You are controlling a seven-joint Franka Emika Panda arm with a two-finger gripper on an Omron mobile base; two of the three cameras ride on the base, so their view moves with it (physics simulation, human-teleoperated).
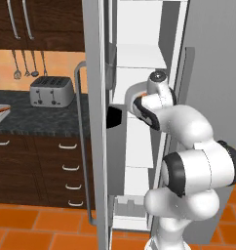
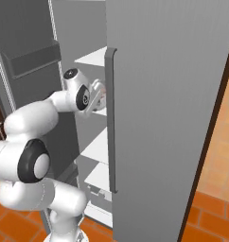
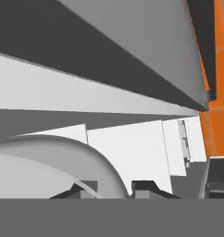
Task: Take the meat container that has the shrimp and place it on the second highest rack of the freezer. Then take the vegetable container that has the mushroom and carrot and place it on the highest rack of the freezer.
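With the gripper [image 2: 101,97] inside the freezer [image 2: 173,118] at centre-left, jaws narrow but grip untellable, keep the rounded grey container [image 3: 63,162], lower left, level above the rack before letting go.

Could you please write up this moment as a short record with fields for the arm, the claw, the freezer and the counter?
arm: reaching into the open freezer at mid-height
claw: near a white shelf; open or shut cannot be told
held item: a pale curved container wall lies by the fingertips; grip unclear
freezer door: open, long grey bar handle visible
counter: toaster and a tray at its left edge
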